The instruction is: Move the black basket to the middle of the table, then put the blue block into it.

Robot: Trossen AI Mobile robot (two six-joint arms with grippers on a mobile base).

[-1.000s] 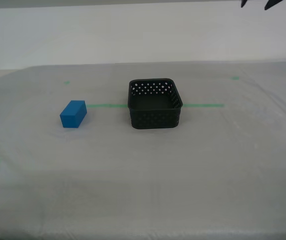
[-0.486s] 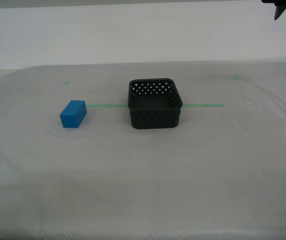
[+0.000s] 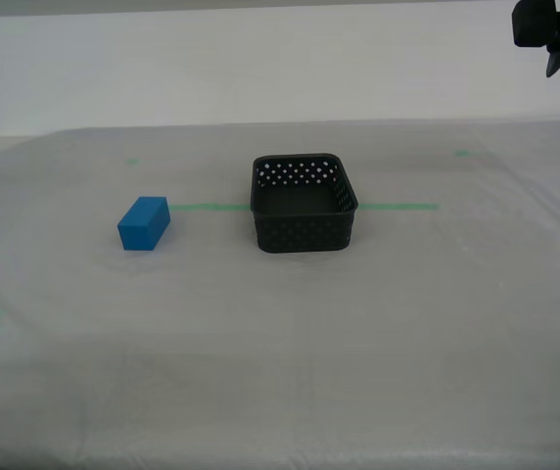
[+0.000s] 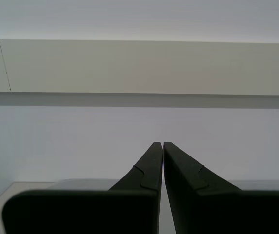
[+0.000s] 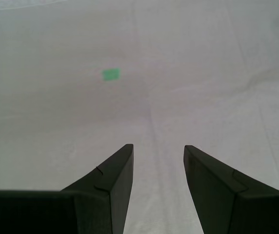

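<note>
On the large rounded table [image 3: 280,343] in whitish-grey cloth, the small solid bright-blue block [image 3: 144,223] lies apart from the square black perforated plastic basket [image 3: 303,204], toward the exterior view's left. The basket sits mid-table on the thin green tape line [image 3: 397,207]. The first gripper [image 5: 158,146] hangs part-open and empty over cloth; the second gripper [image 4: 163,143], jaws together on nothing, faces a wall.

Prob. a lab/test setup: bare white walls, cloth-covered table [image 3: 290,392] w/ green tape marks [image 3: 402,207].

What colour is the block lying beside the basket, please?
Bright blue; the blue block shows best in the exterior view.
</note>
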